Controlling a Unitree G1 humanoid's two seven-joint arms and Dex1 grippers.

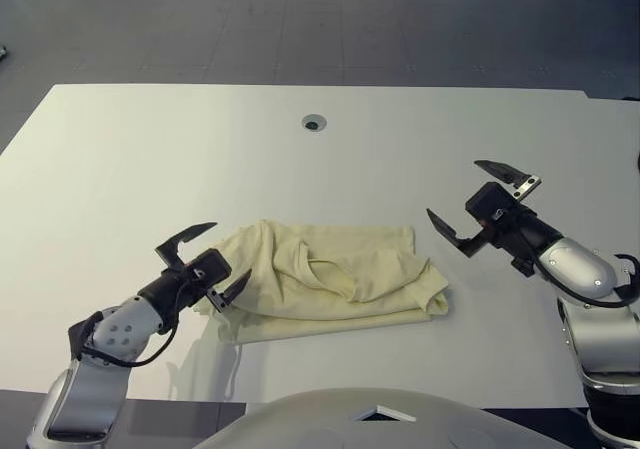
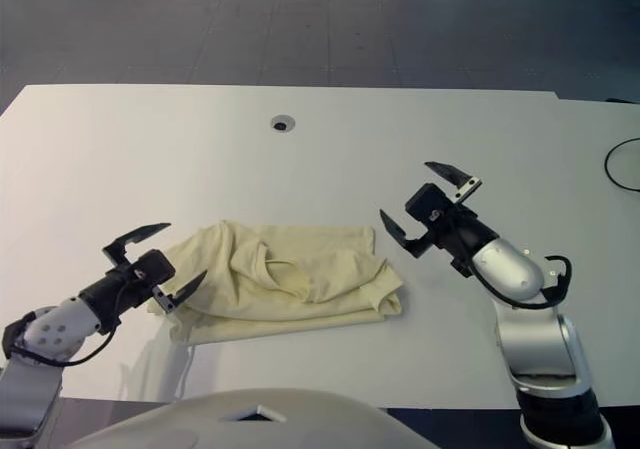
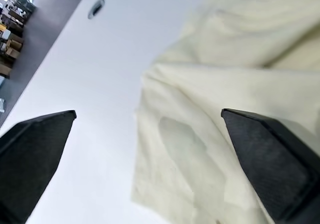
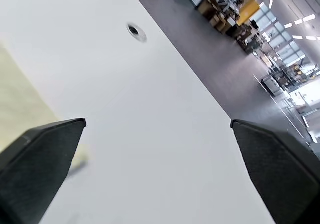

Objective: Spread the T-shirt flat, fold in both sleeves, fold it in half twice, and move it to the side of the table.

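Observation:
A pale yellow T-shirt (image 1: 330, 281) lies crumpled in a loose bunch on the white table (image 1: 150, 159), near the front edge. My left gripper (image 1: 213, 262) is open at the shirt's left edge, one finger above the cloth and one at its side, holding nothing. The left wrist view has the T-shirt (image 3: 225, 109) spread between the two dark fingertips (image 3: 40, 149). My right gripper (image 1: 478, 207) hovers open over bare table just right of the shirt, its fingers wide apart. A corner of the T-shirt (image 4: 15, 99) lies beside the near finger in the right wrist view.
A round cable hole (image 1: 314, 123) sits in the table toward the far edge. Bare white tabletop surrounds the shirt on the left, right and far sides. Dark floor lies beyond the far edge.

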